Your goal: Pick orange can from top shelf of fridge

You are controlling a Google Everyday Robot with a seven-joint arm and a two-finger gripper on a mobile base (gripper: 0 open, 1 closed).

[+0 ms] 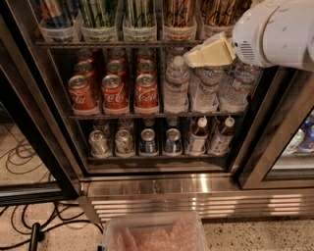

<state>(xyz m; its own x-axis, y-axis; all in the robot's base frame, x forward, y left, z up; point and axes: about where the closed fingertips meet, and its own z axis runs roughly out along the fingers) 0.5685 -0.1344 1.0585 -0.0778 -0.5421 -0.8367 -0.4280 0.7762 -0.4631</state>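
The fridge stands open in front of me. Its top shelf is a thin wire rack with clear trays of tall slim cans. The orange cans with black scribbles stand in trays at the right of this shelf, and more of them are partly behind my arm. My gripper, cream-coloured on a white arm, points left just below the top shelf's front edge, under the orange cans and in front of the water bottles. It holds nothing that I can see.
Green-and-white striped cans fill the top shelf's second and third trays from the left. Red Coca-Cola cans and water bottles stand on the middle rack, small cans and bottles below. A ribbed steel base, a clear bin and floor cables lie low.
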